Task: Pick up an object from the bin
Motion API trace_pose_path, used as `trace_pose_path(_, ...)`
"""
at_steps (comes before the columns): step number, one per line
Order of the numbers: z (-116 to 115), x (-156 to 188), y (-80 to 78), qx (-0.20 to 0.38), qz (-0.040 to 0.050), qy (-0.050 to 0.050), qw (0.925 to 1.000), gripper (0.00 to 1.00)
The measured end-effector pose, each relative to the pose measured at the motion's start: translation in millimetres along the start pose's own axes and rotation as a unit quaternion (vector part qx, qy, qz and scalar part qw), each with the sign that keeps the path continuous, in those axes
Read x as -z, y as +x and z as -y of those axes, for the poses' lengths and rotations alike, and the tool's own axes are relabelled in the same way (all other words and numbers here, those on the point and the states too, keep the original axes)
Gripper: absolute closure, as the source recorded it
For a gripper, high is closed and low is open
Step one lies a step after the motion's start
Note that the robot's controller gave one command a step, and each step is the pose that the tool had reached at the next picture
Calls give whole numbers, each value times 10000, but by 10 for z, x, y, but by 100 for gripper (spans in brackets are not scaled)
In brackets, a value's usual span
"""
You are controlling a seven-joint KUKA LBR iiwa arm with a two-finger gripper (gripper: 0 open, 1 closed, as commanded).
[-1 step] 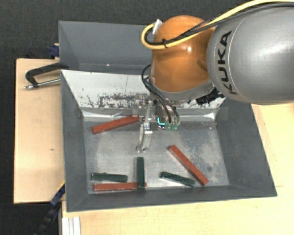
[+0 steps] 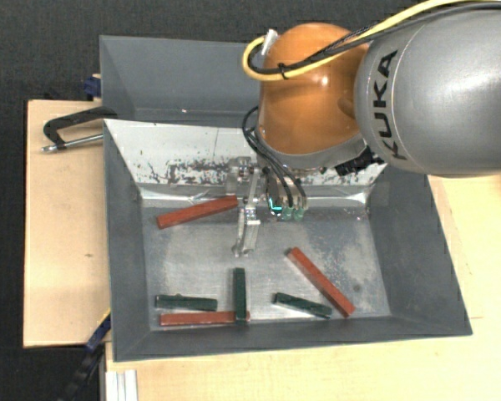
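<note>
Hanging just beside the right end of the long red-brown flat stick (image 2: 197, 213) in the grey metal bin (image 2: 121, 249): slim metal gripper (image 2: 245, 244), clenched or released impossible to tell, top hidden under the orange wrist cover (image 2: 305, 90). Well below that stick, scattered red and dark green sticks (image 2: 239, 293).

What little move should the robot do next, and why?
Probably slide the pincer a little toward the view's upper left, over the nearest red stick. It hangs just past that stick's right end, over bare floor, so going down here would likely catch nothing.
</note>
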State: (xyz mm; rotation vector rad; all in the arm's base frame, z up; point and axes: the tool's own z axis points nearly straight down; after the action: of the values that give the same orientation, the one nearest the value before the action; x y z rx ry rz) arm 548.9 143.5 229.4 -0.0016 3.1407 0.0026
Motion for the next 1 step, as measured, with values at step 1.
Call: trace_pose_path(1, -36, -405, 152, 2, 38, -7, 10000, 0)
